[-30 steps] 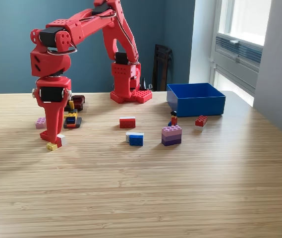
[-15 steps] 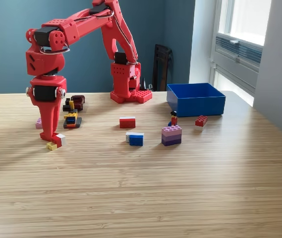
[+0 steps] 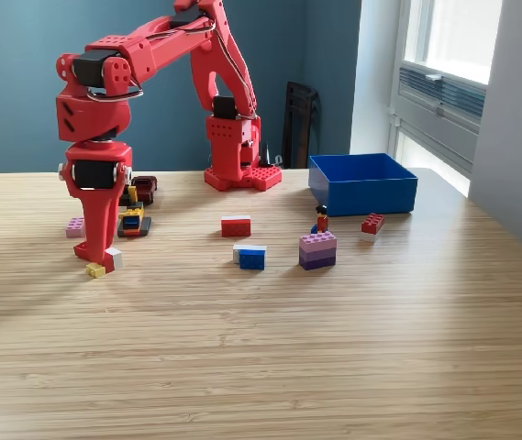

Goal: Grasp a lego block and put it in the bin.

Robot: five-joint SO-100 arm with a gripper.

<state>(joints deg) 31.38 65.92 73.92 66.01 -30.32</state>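
Lego blocks lay scattered on the wooden bench; a small yellow block and a white one sat at the tip of the red fingers, whose grip could not be told. Well apart toward the exterior view's right stood the blue bin.

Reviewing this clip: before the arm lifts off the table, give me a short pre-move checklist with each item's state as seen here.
1. Claw down at table level beside the small yellow block: ok.
2. Block actually clamped in the claw: cannot tell, tips hidden.
3. Blue bin upright, open top unobstructed: ok.
4. Path to the bin over the red-and-white block and purple stack needs lift first: not ok yet.
5. Bin contents: cannot tell.
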